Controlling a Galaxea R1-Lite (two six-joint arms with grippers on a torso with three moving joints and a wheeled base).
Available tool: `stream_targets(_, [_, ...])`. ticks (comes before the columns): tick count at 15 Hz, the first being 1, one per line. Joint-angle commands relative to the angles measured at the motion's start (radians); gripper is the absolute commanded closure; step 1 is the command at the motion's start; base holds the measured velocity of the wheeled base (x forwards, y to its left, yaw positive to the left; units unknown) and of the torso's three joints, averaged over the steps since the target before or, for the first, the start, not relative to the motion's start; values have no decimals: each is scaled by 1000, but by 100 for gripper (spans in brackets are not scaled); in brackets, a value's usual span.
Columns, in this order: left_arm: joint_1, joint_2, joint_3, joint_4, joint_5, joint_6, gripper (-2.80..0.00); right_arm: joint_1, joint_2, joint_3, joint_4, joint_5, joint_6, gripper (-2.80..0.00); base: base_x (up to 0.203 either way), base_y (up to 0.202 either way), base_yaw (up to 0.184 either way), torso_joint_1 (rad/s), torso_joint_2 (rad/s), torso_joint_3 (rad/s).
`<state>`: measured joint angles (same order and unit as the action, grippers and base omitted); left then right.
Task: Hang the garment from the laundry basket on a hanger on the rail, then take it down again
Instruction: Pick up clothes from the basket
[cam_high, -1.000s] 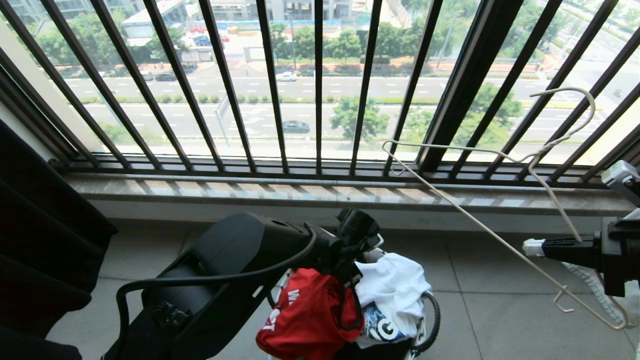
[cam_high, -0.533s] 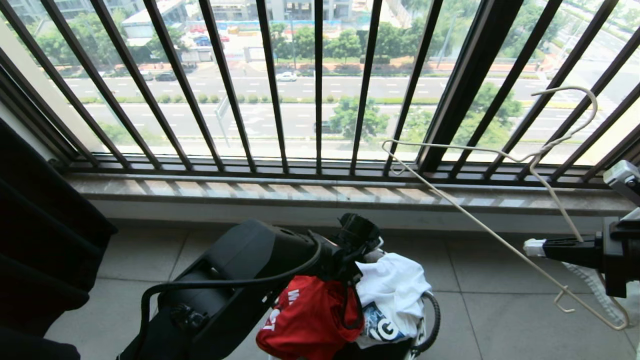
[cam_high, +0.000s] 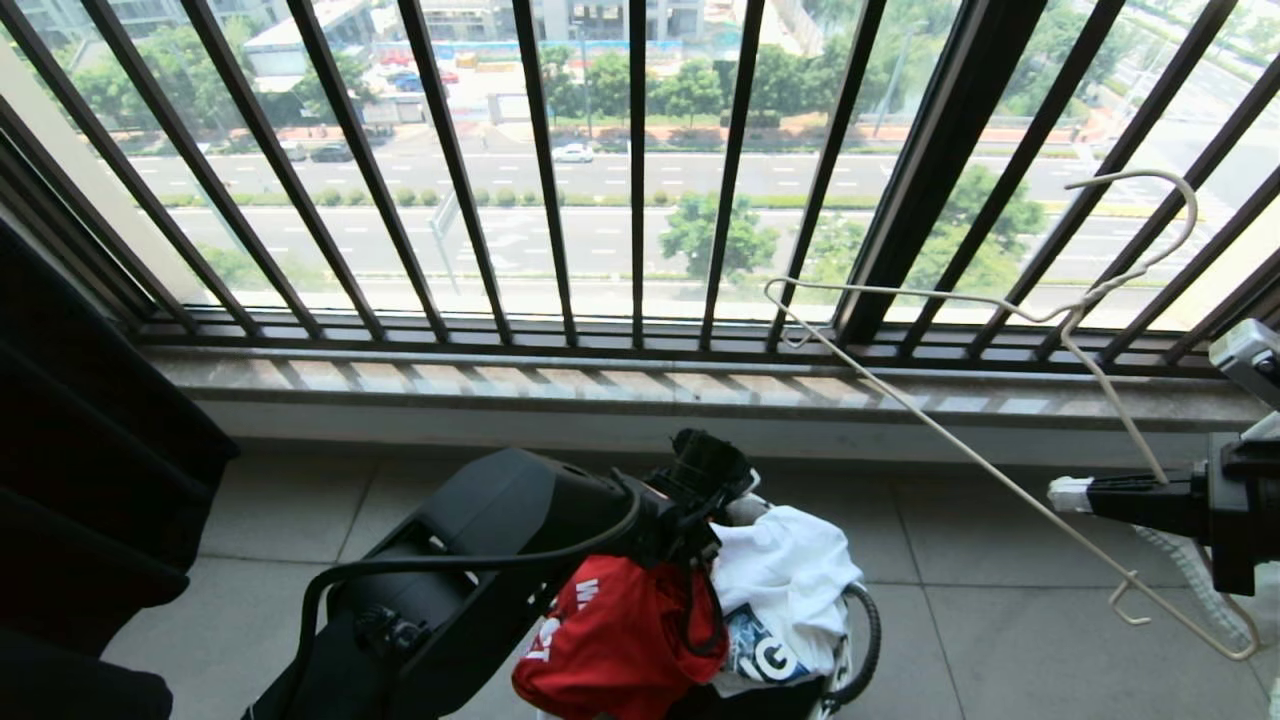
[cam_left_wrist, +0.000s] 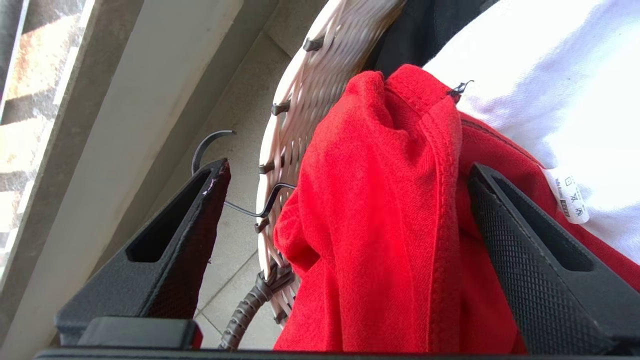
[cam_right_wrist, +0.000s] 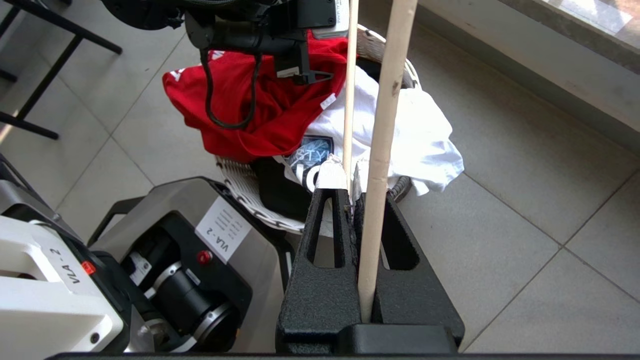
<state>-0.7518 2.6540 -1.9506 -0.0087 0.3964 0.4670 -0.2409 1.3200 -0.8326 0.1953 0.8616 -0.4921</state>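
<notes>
**Red cloth between wide jaws, not yet pinched**

Black fingers (cam_left_wrist: 525, 260) of the left gripper (cam_left_wrist: 345, 225) are standing wide apart, straddling a fold of the garment (cam_high: 620, 640) draped over the laundry basket (cam_left_wrist: 305, 115) rim. Closing now is risking snagging the white shirt (cam_high: 790, 575) or wicker. The right gripper (cam_right_wrist: 352, 210) is clamping the hanger (cam_high: 1000, 400) aside, over open floor.

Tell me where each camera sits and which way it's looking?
Head view: on the robot's head, facing down at the laundry basket and barred window; both arms show.
Left wrist view: behind the open left gripper, facing the red garment between its fingers.
Right wrist view: behind the right gripper, shut on the hanger, facing down at the floor.
Shared: all three show the red garment in the basket.
</notes>
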Motion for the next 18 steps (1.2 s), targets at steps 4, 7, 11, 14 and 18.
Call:
stream_targets(4, [18,22,-7,-52,0,9,0,0,-4,0,1,5,-3,0,0,0,0,0,0,0])
stream_targets(7, [23,26,-8,-106,-7,-1,0,0,-5,1,1,5,-2,0,0,0,0,0,0,0])
stream_targets(11, [25,-38,5,-172,-6,-70,0,0,-21,0,2,5,-2,0,0,0,0,0,0,0])
stream_targets(14, [27,-185,121,-168,-5,-195,0,0,-32,-1,4,5,0,0,0,0,0,0,0,0])
stream_targets(18, [28,-426,358,-174,-5,-355,0,29,-53,4,13,6,18,0,0,0,0,0,0,0])
